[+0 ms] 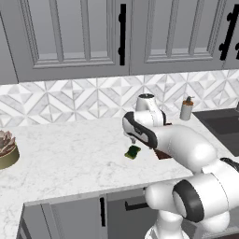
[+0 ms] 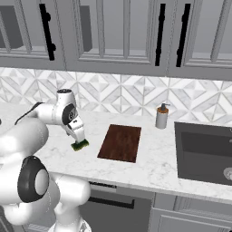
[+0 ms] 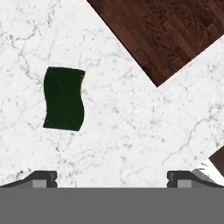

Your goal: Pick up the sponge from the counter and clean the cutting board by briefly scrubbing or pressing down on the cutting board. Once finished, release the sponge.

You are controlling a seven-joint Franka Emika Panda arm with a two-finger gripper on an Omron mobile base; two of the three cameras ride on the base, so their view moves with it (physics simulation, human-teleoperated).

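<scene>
Currently, your gripper [image 3: 112, 177] hangs above the tabletop [image 1: 70, 154] with its jaws spread apart, holding nothing. You will find the sponge [image 3: 64, 99] lying flat on the tabletop, near the cutting board [image 2: 120, 142] but clear of its edge.

My arm hides most of cutting board [image 1: 162, 154] in left base view. Hand view crops board at top edge. Sink [image 2: 206, 152] cut by right edge. Finger gap is wide.
</scene>
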